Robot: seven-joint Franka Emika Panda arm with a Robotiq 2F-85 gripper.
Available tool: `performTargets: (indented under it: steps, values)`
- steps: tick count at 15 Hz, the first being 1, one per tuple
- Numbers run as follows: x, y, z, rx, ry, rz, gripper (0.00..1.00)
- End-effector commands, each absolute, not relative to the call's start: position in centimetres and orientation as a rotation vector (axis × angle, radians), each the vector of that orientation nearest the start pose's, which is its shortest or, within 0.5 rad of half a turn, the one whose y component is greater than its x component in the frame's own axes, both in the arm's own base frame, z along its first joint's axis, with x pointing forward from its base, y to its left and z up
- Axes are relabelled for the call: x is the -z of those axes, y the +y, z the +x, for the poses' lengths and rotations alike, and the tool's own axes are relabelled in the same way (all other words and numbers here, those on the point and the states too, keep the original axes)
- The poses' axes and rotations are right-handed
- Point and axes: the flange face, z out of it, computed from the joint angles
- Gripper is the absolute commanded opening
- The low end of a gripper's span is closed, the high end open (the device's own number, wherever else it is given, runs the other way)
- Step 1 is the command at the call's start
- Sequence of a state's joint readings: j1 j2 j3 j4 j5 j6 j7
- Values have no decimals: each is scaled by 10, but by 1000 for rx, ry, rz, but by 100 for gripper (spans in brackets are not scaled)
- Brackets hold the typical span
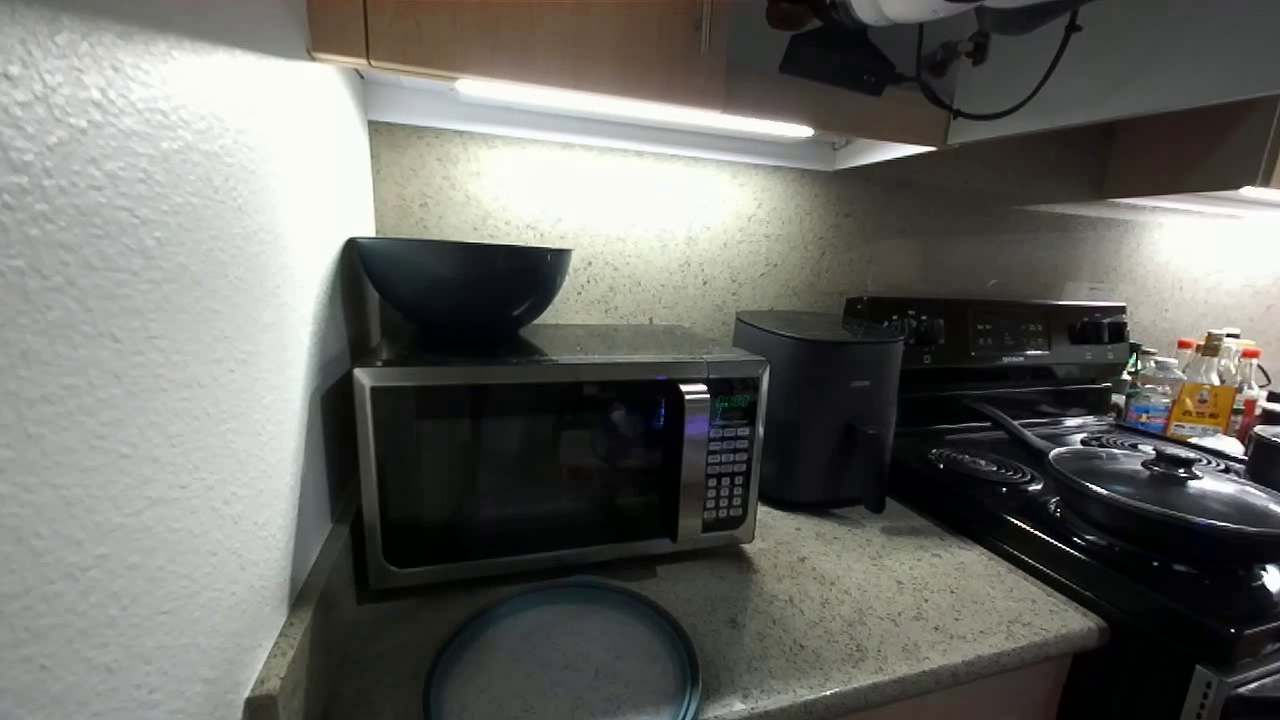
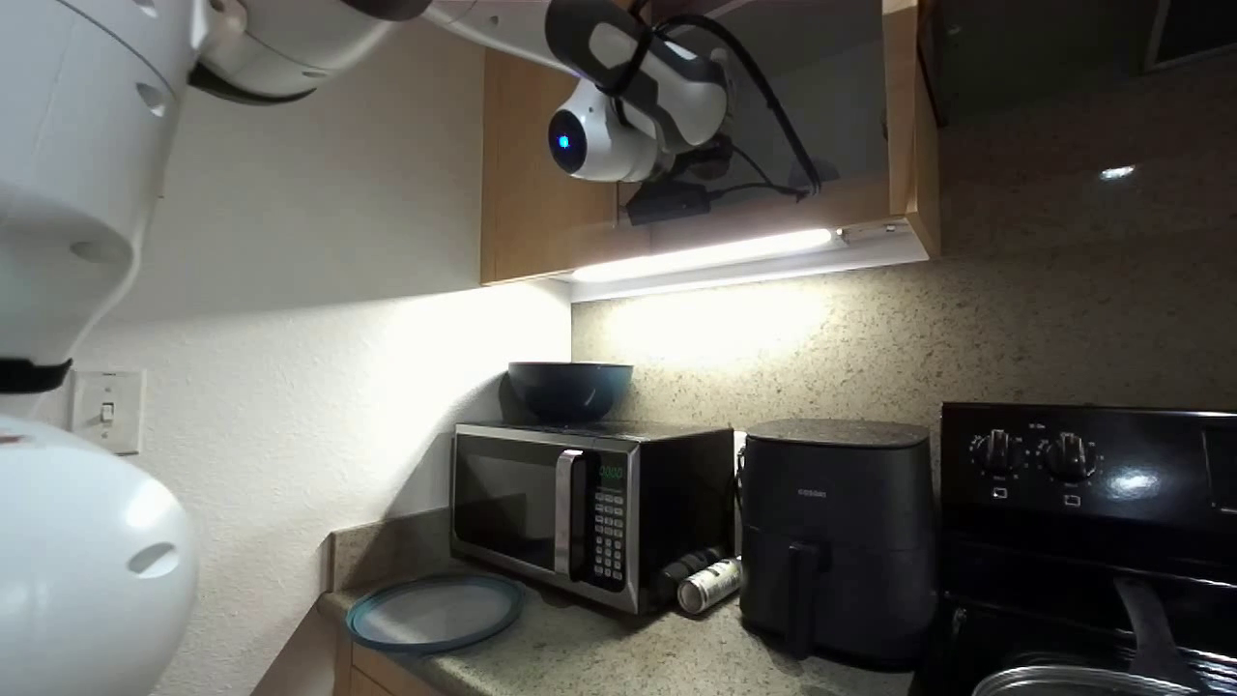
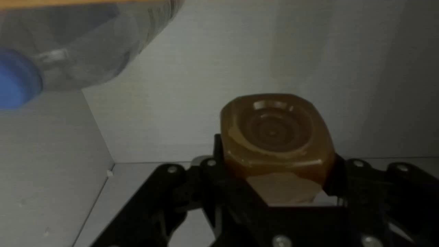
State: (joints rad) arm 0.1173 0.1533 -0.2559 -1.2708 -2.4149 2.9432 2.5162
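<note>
Amber-brown container [image 3: 274,137]: glossy, squarish, rounded corners, ringed end facing the wrist camera, paler patch on its side. Gripper [image 3: 277,156] has it pinched from both sides, up at the upper cabinet [image 2: 546,193], pale panels [image 3: 205,85] around. Clear bottle [image 3: 82,51] with blue cap [image 3: 15,80] to its left, apart; contents unclear. Below: dark bowl [image 1: 465,285] on microwave [image 1: 540,470], left; air fryer [image 1: 820,420], then lidded pan [image 1: 1160,490] on stove [image 1: 985,340], right. Blue-rimmed disc [image 1: 565,660] near, on speckled counter [image 1: 850,590].
</note>
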Motion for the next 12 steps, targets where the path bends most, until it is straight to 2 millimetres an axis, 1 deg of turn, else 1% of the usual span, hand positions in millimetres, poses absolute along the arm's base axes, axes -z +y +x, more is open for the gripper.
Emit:
performTargets:
  steps: [1, 5, 8, 9, 10, 12]
  values:
    - [-741, -39, 635, 2483, 409, -1940, 32]
    - [-728, -55, 636, 2327, 472, -1983, 32]
    - [-721, -67, 634, 2276, 513, -2005, 32]
    - [-720, -71, 633, 2268, 524, -2008, 82]
    - [-718, -74, 633, 2260, 536, -2008, 83]
    - [-718, -80, 632, 2254, 571, -2003, 94]
